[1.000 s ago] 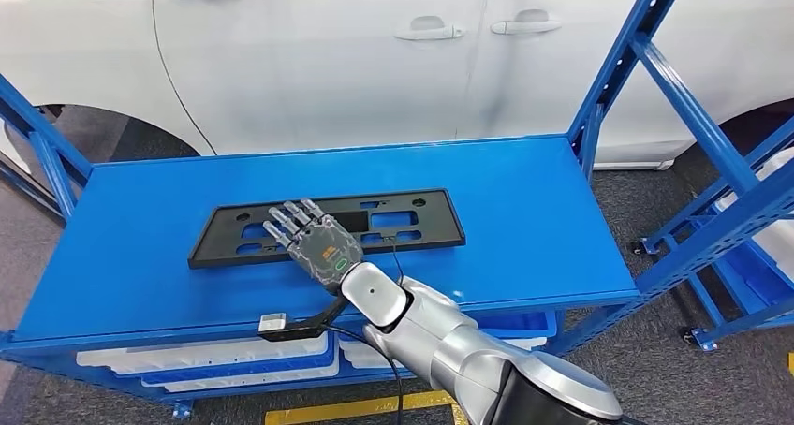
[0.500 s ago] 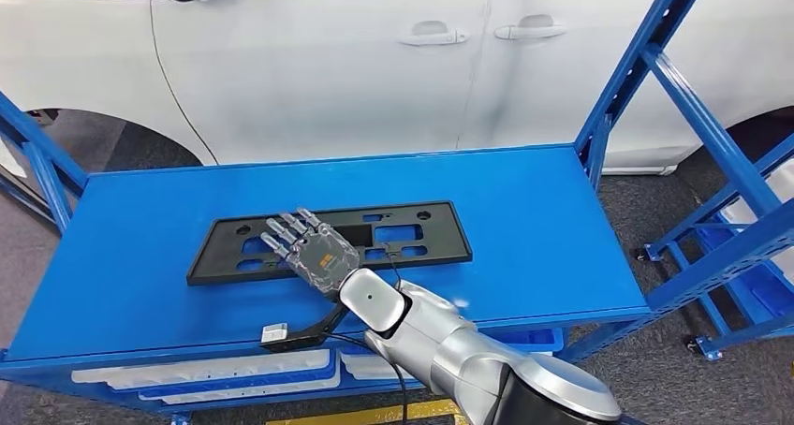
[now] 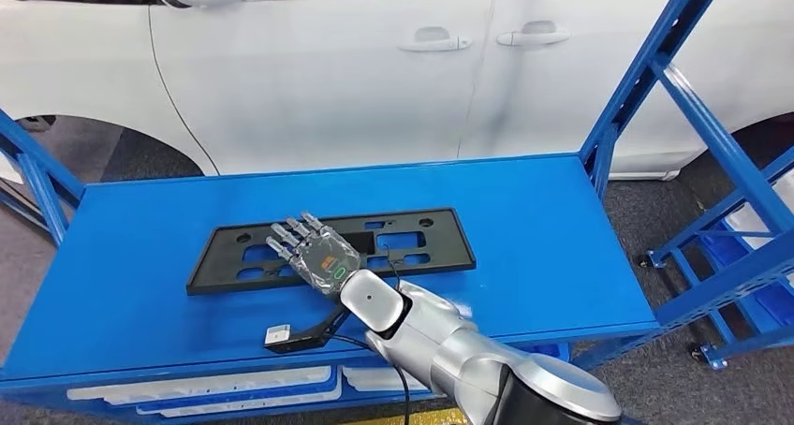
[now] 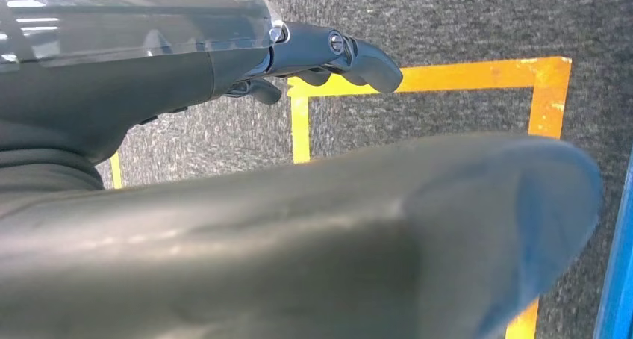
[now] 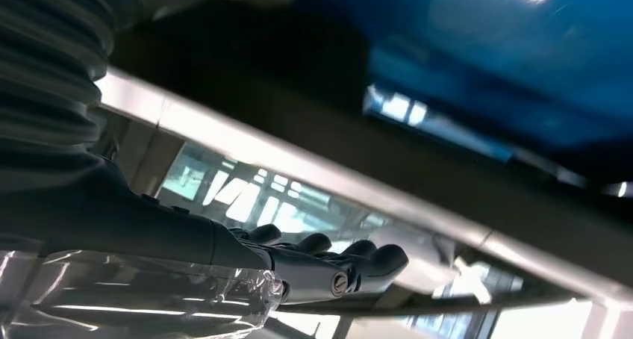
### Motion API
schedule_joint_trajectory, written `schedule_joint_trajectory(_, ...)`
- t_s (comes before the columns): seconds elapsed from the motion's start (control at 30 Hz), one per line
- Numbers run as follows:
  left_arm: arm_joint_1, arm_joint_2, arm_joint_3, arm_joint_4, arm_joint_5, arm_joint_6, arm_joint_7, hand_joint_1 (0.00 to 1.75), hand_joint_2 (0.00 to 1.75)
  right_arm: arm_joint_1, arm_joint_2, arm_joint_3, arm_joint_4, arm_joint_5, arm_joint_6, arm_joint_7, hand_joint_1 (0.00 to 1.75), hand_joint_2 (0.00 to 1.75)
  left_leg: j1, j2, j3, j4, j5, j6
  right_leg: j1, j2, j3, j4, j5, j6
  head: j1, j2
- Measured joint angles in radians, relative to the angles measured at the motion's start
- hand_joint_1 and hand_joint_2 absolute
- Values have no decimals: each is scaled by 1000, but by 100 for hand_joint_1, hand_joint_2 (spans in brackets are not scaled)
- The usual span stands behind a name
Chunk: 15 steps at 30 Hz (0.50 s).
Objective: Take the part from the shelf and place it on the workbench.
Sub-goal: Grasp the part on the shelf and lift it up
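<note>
The part is a flat black plate frame (image 3: 445,247) with cut-outs, lying on the blue bench top (image 3: 562,238) in the head view. My right hand (image 3: 314,255) lies palm down over the frame's near edge, left of its middle. Its fingers are straight and spread across the frame, with nothing gripped. In the right wrist view the right hand's fingers (image 5: 336,268) stretch out flat beside a dark blurred surface. My left hand (image 4: 328,51) hangs over the floor with nothing in it, its fingers slightly bent.
A white car (image 3: 328,69) stands right behind the blue surface. Blue rack uprights (image 3: 655,60) rise at the right, another at the left (image 3: 37,177). White trays (image 3: 234,386) sit on the level below. Yellow floor tape (image 4: 418,76) marks the grey carpet.
The whole picture has shifted a little, so the camera moved. My right hand stays flat over the same spot on the black frame.
</note>
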Motion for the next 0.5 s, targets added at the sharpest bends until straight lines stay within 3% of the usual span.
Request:
schedule_joint_trajectory(0.1,1,0,0,0,1,-1,-10,0,0,-3,0,1,-2,-7,48,5,175,175,2,0,3,-3,0,21,-4,-2,-15,39,-29,13,0,0)
schedule_joint_trajectory(0.2,-2,1,0,0,1,-1,-14,0,0,-4,0,2,-2,-16,75,9,175,175,-2,1,4,-5,-2,33,-6,-3,-110,228,-113,21,0,0)
schedule_joint_trajectory(0.23,-2,1,0,0,1,-1,-14,0,0,-3,-1,3,-2,-18,80,11,175,175,-4,1,5,-4,-3,34,-6,-3,-141,281,-126,21,0,0)
schedule_joint_trajectory(0.27,-2,1,0,0,1,-1,-14,0,0,-3,-1,3,-2,-21,83,13,175,175,-6,1,6,-4,-4,35,-6,-3,-156,300,-121,19,0,0)
schedule_joint_trajectory(0.3,-1,1,0,0,1,-1,-13,0,0,-4,-1,3,-2,-23,85,16,175,175,-8,0,8,-4,-5,36,-5,-3,-150,279,-96,15,0,0)
schedule_joint_trajectory(0.4,-2,-1,0,0,1,-1,-14,0,0,-13,-1,3,-2,-28,87,25,175,175,-14,-3,17,-4,-11,34,5,-3,-60,75,6,-10,0,0)
schedule_joint_trajectory(0.43,-2,-3,0,1,1,-1,-14,0,0,-17,-1,3,-2,-29,87,26,175,175,-15,-3,17,-5,-12,30,9,-4,-39,29,20,-17,0,0)
schedule_joint_trajectory(0.5,-2,-5,0,1,1,-2,-18,0,0,-21,0,3,-2,-32,90,29,175,175,-14,-3,18,-8,-13,20,14,-4,-30,6,21,-21,0,0)
